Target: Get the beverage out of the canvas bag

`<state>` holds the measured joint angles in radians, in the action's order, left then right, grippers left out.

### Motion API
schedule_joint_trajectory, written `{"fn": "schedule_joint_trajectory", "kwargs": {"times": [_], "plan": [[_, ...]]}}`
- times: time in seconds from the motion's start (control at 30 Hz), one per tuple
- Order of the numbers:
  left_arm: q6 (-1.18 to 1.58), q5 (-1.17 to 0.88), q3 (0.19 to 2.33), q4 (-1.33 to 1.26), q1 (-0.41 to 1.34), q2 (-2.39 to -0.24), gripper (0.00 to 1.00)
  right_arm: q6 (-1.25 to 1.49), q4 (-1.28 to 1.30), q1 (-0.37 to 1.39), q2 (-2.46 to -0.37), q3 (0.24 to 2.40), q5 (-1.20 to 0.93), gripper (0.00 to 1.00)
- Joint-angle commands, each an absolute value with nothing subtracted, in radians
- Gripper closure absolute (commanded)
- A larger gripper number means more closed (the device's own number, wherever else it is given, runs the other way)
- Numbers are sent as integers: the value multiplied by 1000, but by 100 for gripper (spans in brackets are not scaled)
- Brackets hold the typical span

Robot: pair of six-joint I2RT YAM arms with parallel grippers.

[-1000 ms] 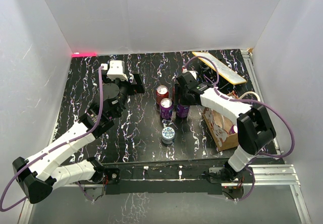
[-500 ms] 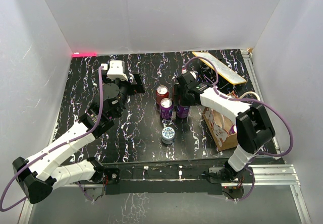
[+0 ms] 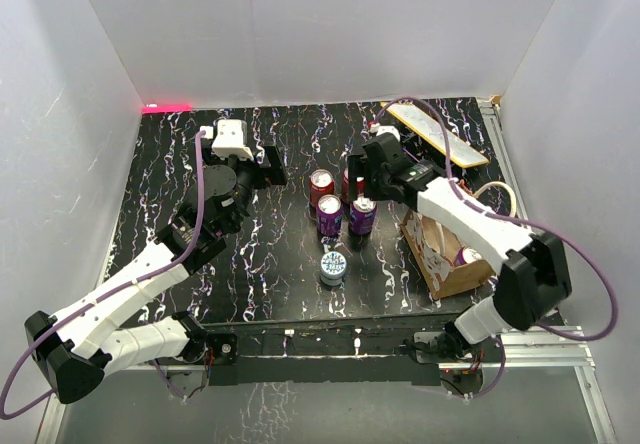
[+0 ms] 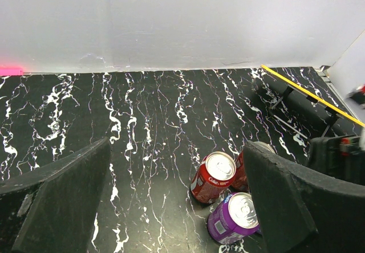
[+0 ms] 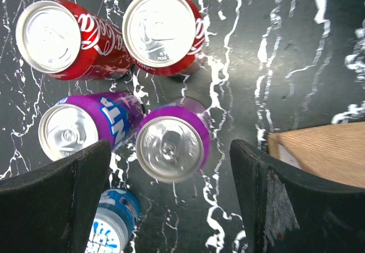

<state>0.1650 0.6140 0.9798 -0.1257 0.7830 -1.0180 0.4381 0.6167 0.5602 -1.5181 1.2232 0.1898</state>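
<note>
My right tool (image 5: 170, 150) hangs wide open and holds nothing. It looks straight down on a purple can (image 5: 171, 145) near the middle of the table (image 3: 280, 254). This can stands in a tight group with a second purple can (image 5: 71, 130), two red cans (image 5: 48, 36) and a blue-and-white can (image 5: 114, 224). The canvas bag (image 3: 432, 254) stands on the right side of the table, close to the near edge and just beside this group. Its tan corner shows past my right finger. Inside the bag I see the round top of one can (image 3: 467, 256), and my right arm crosses over the bag. A board with a yellow edge (image 3: 440, 134) lies in the far right corner. My left tool (image 4: 177, 147) is also wide open and holds nothing. It is left of the cans, and they stand between it and the bag.
</note>
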Motion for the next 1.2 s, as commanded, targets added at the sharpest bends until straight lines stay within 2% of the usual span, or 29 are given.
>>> {"fn": "schedule_joint_trajectory", "kwargs": {"times": [0.0, 0.27, 0.43, 0.73, 0.93, 1.17], "plan": [[161, 620, 1003, -140, 787, -998, 3, 344, 685, 553, -1370, 1310, 313, 11], [167, 612, 1005, -137, 787, -999, 3, 399, 881, 546, -1131, 1297, 627, 13], [170, 609, 1005, -135, 793, -1009, 3, 557, 1001, 479, -1032, 1205, 787, 20], [169, 608, 1004, -137, 795, -1022, 3, 704, 1050, 232, -1015, 1081, 642, 28], [167, 609, 1005, -135, 796, -1016, 3, 803, 1048, 158, -1025, 1031, 545, 30], [164, 618, 1006, -136, 795, -1009, 3, 980, 1042, 149, -982, 931, 368, 30]]}}
